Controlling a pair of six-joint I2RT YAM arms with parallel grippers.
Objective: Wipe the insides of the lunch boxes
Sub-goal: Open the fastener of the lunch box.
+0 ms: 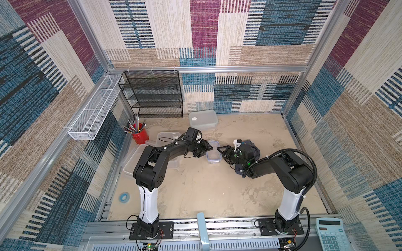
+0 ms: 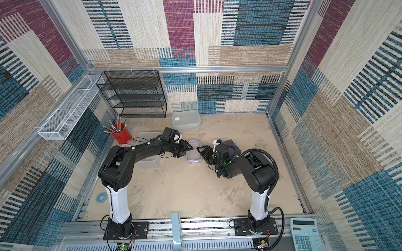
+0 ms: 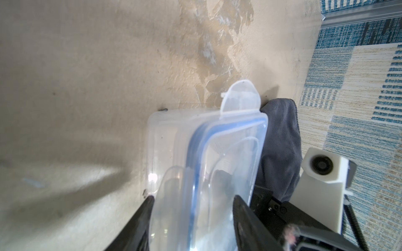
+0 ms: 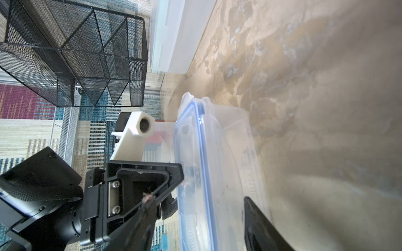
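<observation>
small lunch box [image 3: 165, 134]: clear glossy plastic; cloth [image 3: 280, 139]: matt grey fabric; tabletop [image 3: 87, 87]: rough, mottled.

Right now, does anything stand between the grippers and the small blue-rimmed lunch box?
Nothing visible does. The left gripper and right gripper flank the small lunch box from opposite sides, each with it between its jaws.

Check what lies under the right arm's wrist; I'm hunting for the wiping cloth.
A crumpled grey-blue fabric cloth lies on the table there. The black wrist covers its middle; anything beneath it cannot be seen.
</observation>
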